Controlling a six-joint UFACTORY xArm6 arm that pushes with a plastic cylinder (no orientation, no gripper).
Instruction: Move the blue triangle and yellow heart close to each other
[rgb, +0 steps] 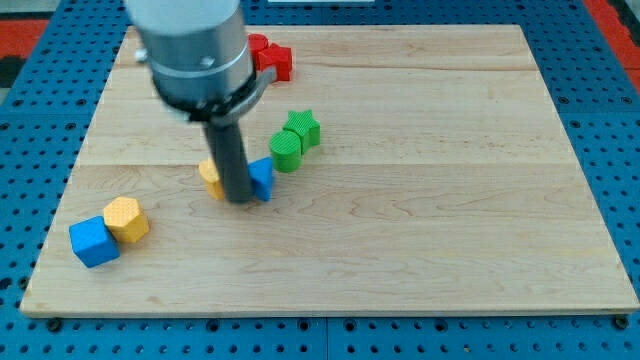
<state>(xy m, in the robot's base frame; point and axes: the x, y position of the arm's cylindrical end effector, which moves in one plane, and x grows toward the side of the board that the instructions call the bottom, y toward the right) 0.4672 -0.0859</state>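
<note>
The dark rod comes down from the grey arm at the view's top left. My tip (240, 199) rests on the board between two blocks. The blue triangle (262, 178) pokes out on the rod's right, touching it. The yellow heart (210, 176) pokes out on the rod's left, touching it. Both are partly hidden by the rod, and only the rod's width lies between them.
A green round block (286, 150) and a green star (303, 128) sit just up and right of the triangle. A red block (271, 57) lies near the board's top edge. A yellow hexagon (126, 219) and a blue cube (93, 241) touch each other at lower left.
</note>
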